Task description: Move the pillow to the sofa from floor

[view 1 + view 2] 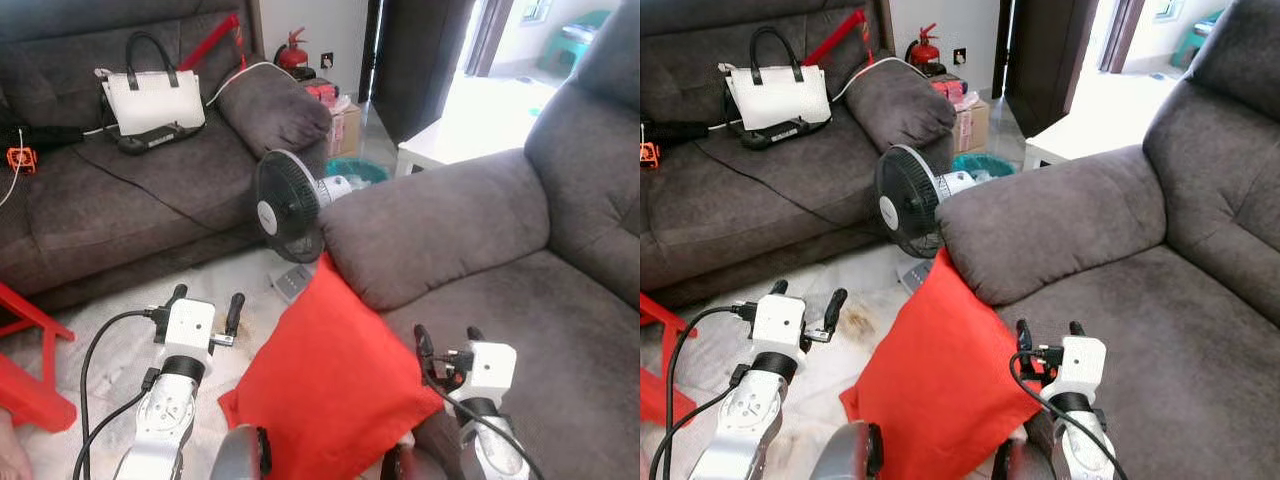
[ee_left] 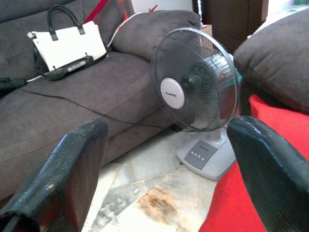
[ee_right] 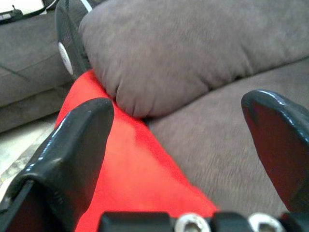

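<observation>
the red pillow (image 1: 330, 375) stands on the floor (image 1: 230, 285), leaning against the sofa's (image 1: 560, 340) front edge. left end effector (image 1: 205, 305) and right end effector (image 1: 446, 340) flank it, both spread wide, probably ready to squeeze.

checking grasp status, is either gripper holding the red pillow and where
Nothing is held. The left gripper and right gripper are both open, either side of the red pillow, which leans against the sofa arm.
</observation>
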Controlling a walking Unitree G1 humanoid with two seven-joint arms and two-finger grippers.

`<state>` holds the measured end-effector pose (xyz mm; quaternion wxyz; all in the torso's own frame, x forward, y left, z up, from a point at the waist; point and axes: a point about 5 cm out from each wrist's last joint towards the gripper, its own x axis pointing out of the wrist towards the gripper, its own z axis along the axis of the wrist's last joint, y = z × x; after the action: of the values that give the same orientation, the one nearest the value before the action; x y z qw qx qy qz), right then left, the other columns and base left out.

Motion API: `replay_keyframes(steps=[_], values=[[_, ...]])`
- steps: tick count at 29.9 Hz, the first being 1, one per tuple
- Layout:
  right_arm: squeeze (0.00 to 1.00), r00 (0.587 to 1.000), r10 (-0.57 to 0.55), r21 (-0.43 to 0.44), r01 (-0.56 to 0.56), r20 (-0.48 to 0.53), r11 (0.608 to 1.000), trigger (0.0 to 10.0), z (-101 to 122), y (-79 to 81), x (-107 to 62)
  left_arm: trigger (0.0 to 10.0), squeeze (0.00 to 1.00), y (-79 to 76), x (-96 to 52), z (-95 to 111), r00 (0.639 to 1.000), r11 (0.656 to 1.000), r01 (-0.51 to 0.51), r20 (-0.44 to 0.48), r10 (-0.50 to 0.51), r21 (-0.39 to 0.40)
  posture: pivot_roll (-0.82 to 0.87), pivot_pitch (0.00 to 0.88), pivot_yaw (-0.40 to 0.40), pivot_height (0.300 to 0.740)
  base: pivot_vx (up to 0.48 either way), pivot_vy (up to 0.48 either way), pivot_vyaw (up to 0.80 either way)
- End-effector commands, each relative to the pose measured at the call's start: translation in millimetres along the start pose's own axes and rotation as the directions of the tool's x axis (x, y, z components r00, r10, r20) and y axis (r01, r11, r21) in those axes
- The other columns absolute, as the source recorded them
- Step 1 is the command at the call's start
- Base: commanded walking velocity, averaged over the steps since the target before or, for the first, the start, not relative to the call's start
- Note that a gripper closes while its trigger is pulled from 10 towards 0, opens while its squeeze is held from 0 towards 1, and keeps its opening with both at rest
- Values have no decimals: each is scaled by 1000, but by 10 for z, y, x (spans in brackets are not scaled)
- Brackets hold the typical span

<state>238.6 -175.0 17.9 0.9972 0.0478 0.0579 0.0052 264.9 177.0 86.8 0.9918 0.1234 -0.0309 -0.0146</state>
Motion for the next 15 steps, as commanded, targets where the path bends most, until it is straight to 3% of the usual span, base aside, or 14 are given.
replay_keyframes(steps=[1,15], values=[[0,1000,-1,-1,1,1,1000,10000,10,1,-11,10000,0,-6,-16,-12,1000,1000,4,-4,-4,20,91,0,-15,554,0,0,0],[0,999,22,8,-21,-41,1000,10000,-43,15,6,10000,0,-15,-35,-32,1000,1000,4,-18,-3,15,96,15,-22,554,0,0,0]])
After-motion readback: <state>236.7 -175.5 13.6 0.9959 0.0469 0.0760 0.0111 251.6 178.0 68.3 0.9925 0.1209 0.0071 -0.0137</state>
